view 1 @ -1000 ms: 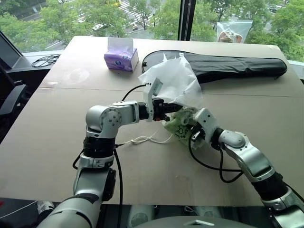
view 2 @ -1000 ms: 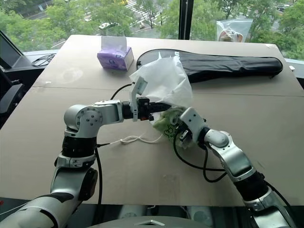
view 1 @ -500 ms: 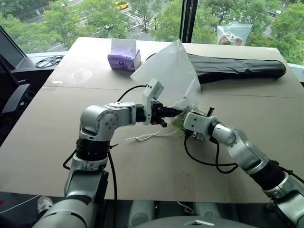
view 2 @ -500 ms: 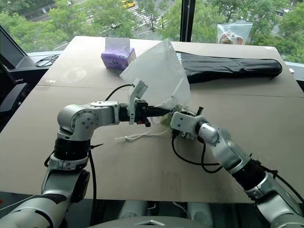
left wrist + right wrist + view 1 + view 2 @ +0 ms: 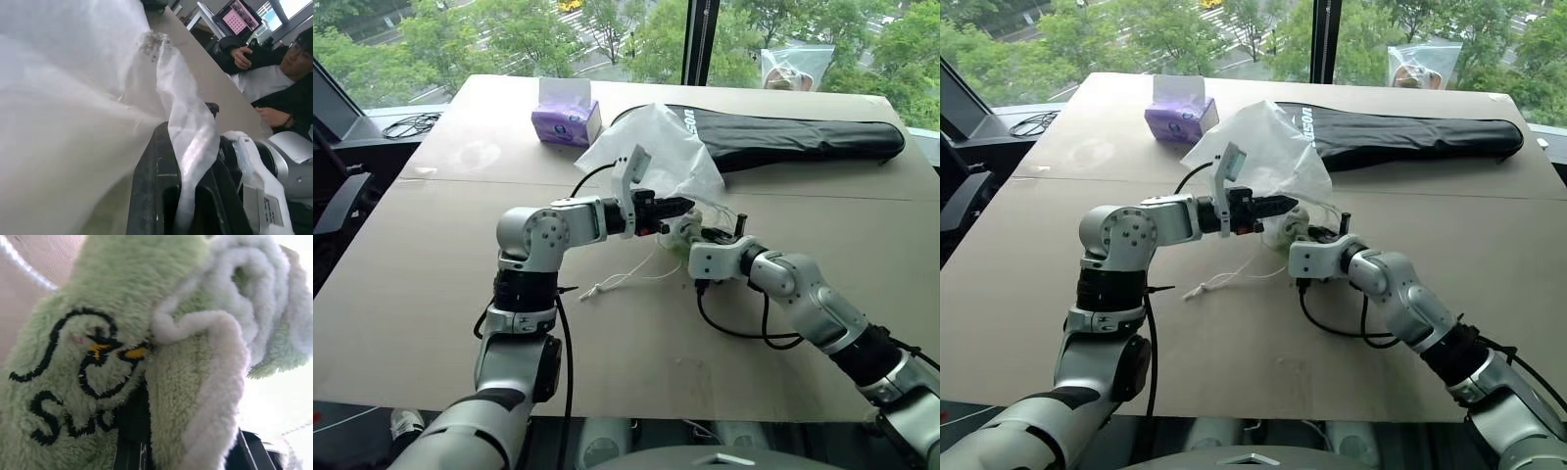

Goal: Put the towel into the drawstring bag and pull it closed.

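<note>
Here, one drawstring bag (image 5: 658, 157): thin white semi-translucent fabric, crumpled and peaked, lifted off the bench (image 5: 431, 284) near its middle. The left gripper (image 5: 677, 207) has its two black fingers pinched together on the bag's edge; the left wrist view shows a fold of white fabric pressed between the dark fingers (image 5: 156, 186). One long white cord (image 5: 625, 277) trails from the bag down to the bench at about 7 o'clock of the gripper, ending in a small knotted loop.

One towel (image 5: 112, 347): light-green fluffy terry, bunched, with a paler rolled hem. Its printed emblem is black outline with small yellow marks; the black lettering below is only partly readable, seemingly "S" first. The towel sits at the bag's lower opening, just at 5 o'clock of the left gripper, and wraps over the right gripper (image 5: 708, 238), whose fingers stand nearly closed and clamp the cloth.

Far side of the bench, 11 o'clock: one purple tissue box (image 5: 566, 119), a white tissue sticking up. At 1 to 2 o'clock, one long black racket case (image 5: 803, 136), smooth fabric, white lettering at its rounded end, too small to read. One clear plastic zip bag (image 5: 795, 65) at the window.

Bench top is matte tan board with a seam across. A seated person (image 5: 274, 73) shows in the left wrist view.
</note>
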Robot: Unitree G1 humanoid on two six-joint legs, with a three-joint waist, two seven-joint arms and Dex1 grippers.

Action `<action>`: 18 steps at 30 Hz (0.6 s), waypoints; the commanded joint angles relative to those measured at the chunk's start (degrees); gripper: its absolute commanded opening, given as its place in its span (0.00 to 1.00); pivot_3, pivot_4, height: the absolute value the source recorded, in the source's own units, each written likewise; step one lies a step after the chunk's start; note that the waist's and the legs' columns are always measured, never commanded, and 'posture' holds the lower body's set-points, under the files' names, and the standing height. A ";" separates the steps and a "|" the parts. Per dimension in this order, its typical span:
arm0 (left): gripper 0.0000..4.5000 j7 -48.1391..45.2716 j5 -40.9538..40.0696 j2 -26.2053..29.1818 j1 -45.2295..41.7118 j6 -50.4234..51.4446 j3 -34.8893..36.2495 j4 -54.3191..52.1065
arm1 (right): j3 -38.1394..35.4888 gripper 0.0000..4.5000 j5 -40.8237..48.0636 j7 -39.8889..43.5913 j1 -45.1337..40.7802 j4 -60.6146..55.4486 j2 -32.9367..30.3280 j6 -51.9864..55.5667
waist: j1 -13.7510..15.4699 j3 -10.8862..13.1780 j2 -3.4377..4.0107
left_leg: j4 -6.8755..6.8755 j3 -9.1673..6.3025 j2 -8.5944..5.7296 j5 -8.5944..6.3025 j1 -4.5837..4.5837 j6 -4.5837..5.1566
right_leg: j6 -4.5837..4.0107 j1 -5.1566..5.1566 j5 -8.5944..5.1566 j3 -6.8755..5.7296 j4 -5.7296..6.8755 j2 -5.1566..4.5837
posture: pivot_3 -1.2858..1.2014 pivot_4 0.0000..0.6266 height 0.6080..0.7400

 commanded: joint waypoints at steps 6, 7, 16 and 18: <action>0.00 -6.87 -3.51 9.18 9.98 5.14 -7.14 -13.95 | -27.61 0.01 27.78 -4.38 4.97 0.59 27.06 22.40 | -0.28 0.08 0.12 | -0.21 0.01 0.13 0.05 0.06 -0.13 | -0.10 -0.05 0.03 0.03 0.01 0.10 | 0.52 0.24 1.00; 0.00 -6.88 -3.78 9.73 10.98 5.44 -6.84 -14.61 | -31.94 0.01 32.73 -4.63 4.41 0.45 30.10 25.57 | -0.30 0.09 0.12 | -0.22 0.00 0.08 0.05 0.01 -0.14 | -0.10 -0.10 0.03 -0.01 0.02 0.05 | 0.52 0.24 1.00; 0.00 -6.23 -7.27 8.28 12.02 6.79 -4.16 -15.16 | -54.29 0.01 66.91 -14.29 -3.28 -3.34 46.68 47.50 | 0.09 0.19 0.29 | -0.16 -0.14 -0.02 0.04 -0.07 -0.10 | -0.14 -0.07 0.06 -0.11 0.02 -0.11 | 0.52 0.24 1.00; 0.00 -5.34 -8.47 5.65 10.83 7.87 -3.87 -14.52 | -55.35 0.01 70.46 -18.19 -4.86 -0.56 48.47 47.76 | -0.03 0.20 0.30 | -0.19 -0.14 -0.02 0.04 -0.08 -0.09 | -0.14 -0.08 0.06 -0.11 0.01 -0.10 | 0.52 0.24 1.00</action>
